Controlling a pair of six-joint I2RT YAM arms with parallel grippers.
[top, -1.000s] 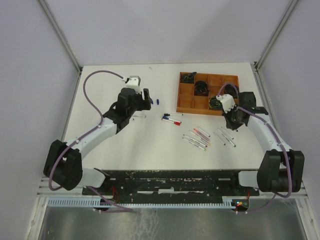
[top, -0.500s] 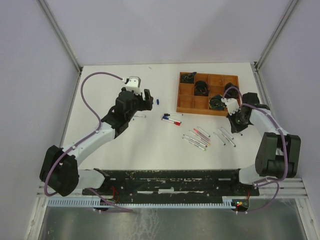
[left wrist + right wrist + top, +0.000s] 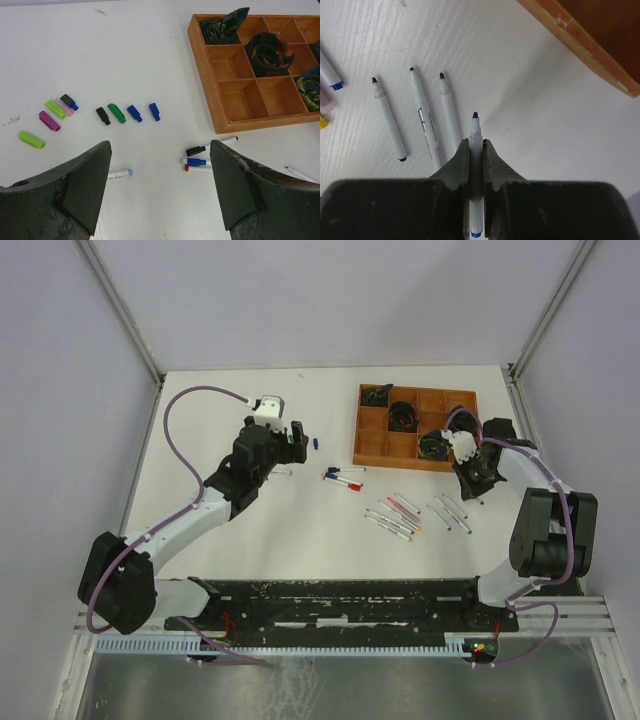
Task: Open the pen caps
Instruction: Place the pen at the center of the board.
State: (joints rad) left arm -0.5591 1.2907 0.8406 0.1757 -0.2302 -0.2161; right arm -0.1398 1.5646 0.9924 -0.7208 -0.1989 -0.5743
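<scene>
Caps (image 3: 116, 113) lie ahead of the wide-open left tool (image 3: 160, 155) — right tool (image 3: 476, 148) pinches an uncapped pen (image 3: 476, 131).

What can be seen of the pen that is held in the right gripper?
The pen is a slim marker with a white barrel, plastic by its look, a narrower neck and a small dark tip, bare with no cap. Its rear end is blue. The right gripper is shut on the barrel, clamping it from both sides, and the tip points forward past the jaws. It is over the white table, near the wooden tray; whether it touches the table cannot be told.
</scene>
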